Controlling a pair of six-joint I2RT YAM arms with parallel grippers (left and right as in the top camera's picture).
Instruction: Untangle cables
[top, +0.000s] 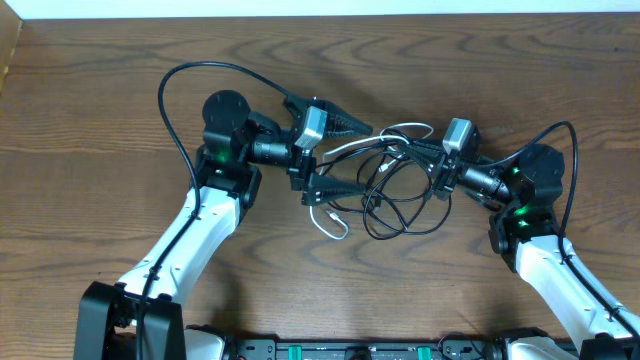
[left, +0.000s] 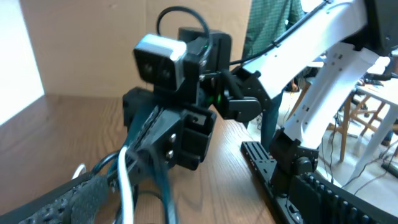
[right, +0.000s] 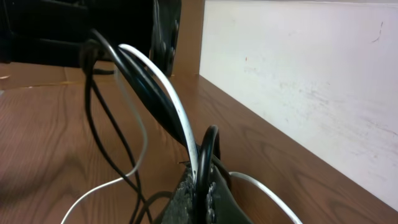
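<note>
My right hand (right: 200, 186) pinched the cables (top: 385, 172), light and limp. My left hand (top: 343, 157) gaped wide beside them. I judged their middle the surest hold.

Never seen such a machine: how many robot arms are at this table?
2. The left arm comes in from the lower left, the right arm from the lower right, meeting at the cables between them. None seems hidden.
</note>
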